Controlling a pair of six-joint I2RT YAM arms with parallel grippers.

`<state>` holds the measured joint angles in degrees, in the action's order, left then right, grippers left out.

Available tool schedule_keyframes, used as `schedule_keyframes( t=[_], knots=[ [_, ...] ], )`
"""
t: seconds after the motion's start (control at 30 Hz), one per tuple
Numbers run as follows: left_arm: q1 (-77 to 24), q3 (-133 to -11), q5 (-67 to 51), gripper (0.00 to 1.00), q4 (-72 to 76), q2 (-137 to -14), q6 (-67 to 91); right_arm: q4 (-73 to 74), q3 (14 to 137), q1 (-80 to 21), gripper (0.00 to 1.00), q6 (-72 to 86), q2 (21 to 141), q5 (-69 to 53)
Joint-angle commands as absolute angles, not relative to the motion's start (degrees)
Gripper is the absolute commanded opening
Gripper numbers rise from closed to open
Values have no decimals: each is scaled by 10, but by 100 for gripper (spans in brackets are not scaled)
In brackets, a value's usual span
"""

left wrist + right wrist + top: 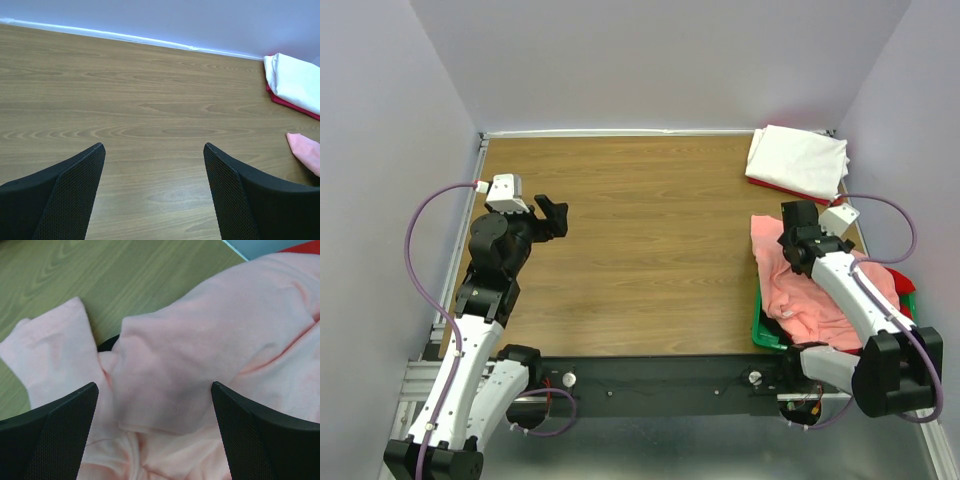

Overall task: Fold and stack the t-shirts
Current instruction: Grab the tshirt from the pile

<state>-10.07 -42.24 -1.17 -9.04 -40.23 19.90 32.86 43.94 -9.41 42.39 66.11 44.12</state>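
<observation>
Since my right claw [154, 386] hangs spread wide and empty over the crumpled salmon-pink t-shirt [240, 315], which spills from the green crate [761, 332] onto the tabletop [650, 260], I could pinch several bunched layers at once and drag it out twisted.
</observation>
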Motion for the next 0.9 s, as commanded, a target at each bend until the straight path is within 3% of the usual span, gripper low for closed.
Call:
schedule_keyframes(
  t=[0.0,0.07,0.17,0.27,0.3,0.37,0.4,0.5,0.67,0.87],
  knots=[
    [-97,-417,-34,87,-76,-395,199,331,442,-66,100,406,683,399],
    [-97,-417,-38,87,-75,-392,200,330,439,-62,99,405,686,396],
    [-97,-417,-41,87,-73,-390,198,330,432,-60,88,403,686,383],
    [-97,-416,-42,87,-72,-386,199,330,431,-61,56,403,679,373],
    [-97,-416,-42,87,-72,-385,198,330,432,-60,41,397,676,360],
    [-97,-415,-42,87,-71,-382,198,333,439,-60,27,388,659,347],
    [-97,-415,-43,87,-72,-383,198,337,443,-60,16,386,652,345],
    [-97,-416,-43,87,-72,-383,198,353,471,-60,0,379,622,338],
    [-97,-416,-41,87,-73,-382,199,375,532,-61,0,355,587,331],
    [-97,-417,-33,87,-74,-384,198,374,688,-61,0,312,595,279]
  ],
)
